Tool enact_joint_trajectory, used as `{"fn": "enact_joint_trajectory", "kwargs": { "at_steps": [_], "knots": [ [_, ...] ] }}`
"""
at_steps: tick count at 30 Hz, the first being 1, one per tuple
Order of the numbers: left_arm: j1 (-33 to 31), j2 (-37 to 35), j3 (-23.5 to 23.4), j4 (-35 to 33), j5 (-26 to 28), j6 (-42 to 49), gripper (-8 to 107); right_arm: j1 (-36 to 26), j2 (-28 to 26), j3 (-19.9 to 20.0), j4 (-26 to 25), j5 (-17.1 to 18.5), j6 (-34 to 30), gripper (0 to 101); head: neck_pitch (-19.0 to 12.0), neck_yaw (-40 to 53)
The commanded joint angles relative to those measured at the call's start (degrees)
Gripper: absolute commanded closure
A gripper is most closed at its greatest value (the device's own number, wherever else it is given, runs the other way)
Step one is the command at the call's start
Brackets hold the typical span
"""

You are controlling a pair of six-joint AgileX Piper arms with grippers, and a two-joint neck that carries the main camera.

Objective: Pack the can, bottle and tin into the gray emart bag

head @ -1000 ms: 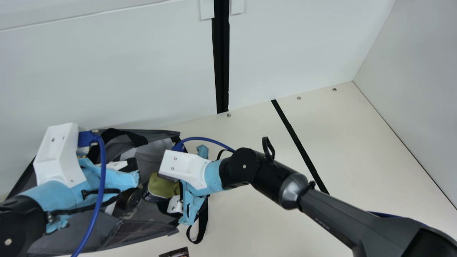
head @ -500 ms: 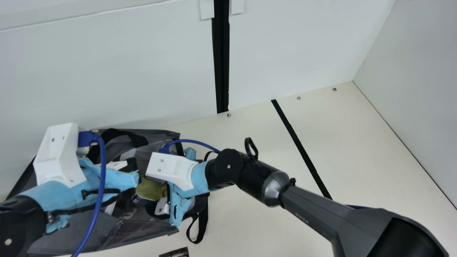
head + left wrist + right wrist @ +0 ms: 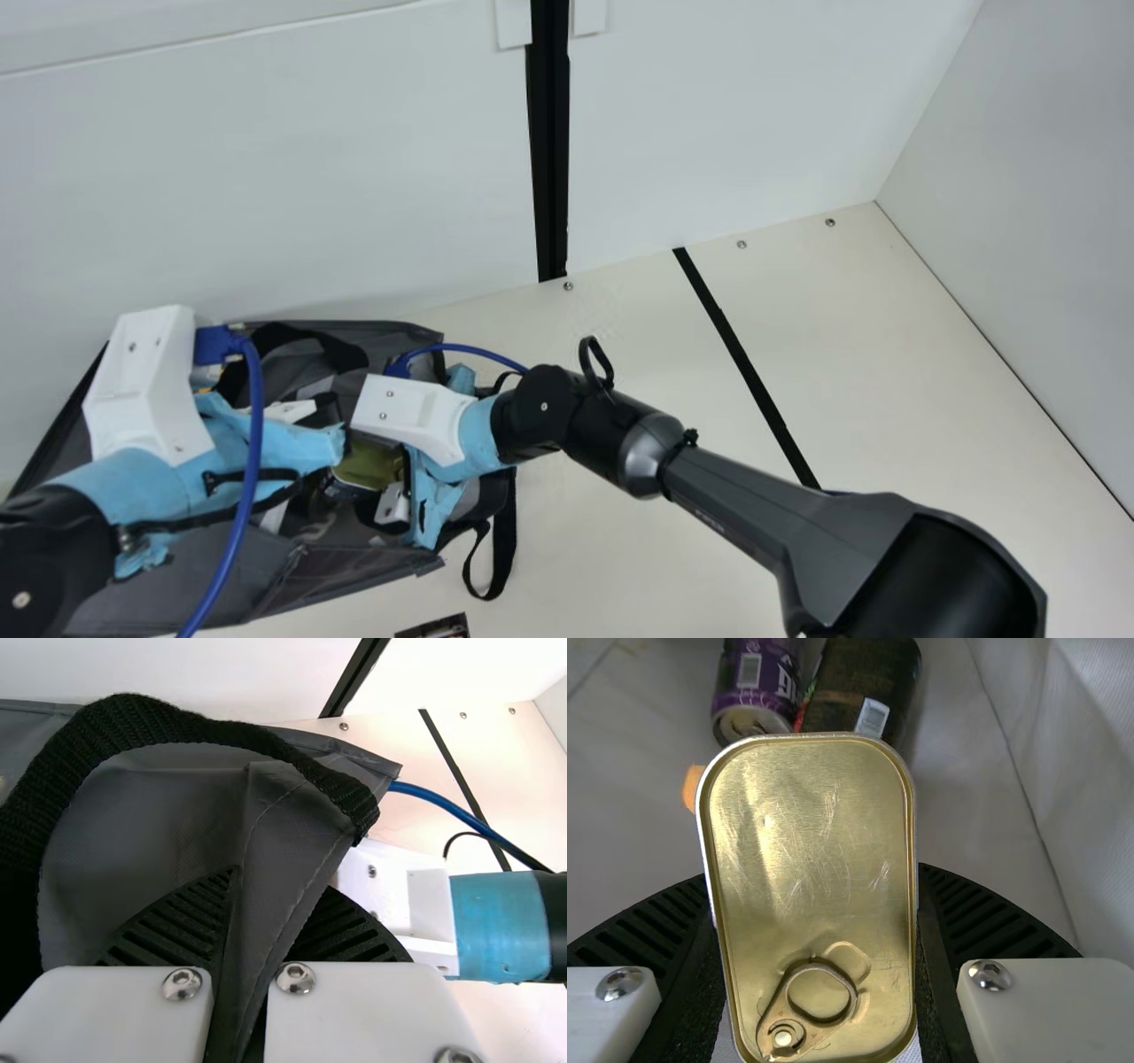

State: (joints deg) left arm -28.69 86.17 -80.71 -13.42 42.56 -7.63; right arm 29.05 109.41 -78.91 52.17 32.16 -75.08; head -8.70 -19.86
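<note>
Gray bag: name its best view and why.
Main view: it takes in most of the bag, though partly covered. The left wrist view shows a strap and pinched wall; the right wrist view, its pale inside.

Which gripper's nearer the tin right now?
Right: the right gripper holds the tin between its fingers; the left gripper pinches the gray bag, left of the tin in the main view.

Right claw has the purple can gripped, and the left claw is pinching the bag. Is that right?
Not quite: the right claw grips the tin, as the right wrist view shows; the purple can lies beyond it, in the bag. The left claw is indeed pinching the bag.
</note>
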Motion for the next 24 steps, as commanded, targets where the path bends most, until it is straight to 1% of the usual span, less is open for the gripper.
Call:
{"fn": "enact_joint_trajectory", "kwargs": {
  "at_steps": [1,2,14,24],
  "knots": [
    [0.0,0.0,0.0,0.0,0.0,0.0,89,-0.1,0.3,-0.2,-0.1,-0.2,0.3,101,-1.3,-0.1],
    [0.0,0.0,0.0,0.0,0.0,0.0,89,-0.1,0.5,-0.3,-0.1,-0.1,0.3,101,-1.3,-0.1],
    [0.0,0.0,0.0,0.0,0.0,0.0,89,-0.4,1.4,-1.0,0.5,0.1,-0.4,61,-1.3,-0.1],
    [0.0,0.0,0.0,0.0,0.0,0.0,89,-1.4,0.1,0.1,1.7,1.0,-1.8,28,-1.3,-0.1]
  ]
}}
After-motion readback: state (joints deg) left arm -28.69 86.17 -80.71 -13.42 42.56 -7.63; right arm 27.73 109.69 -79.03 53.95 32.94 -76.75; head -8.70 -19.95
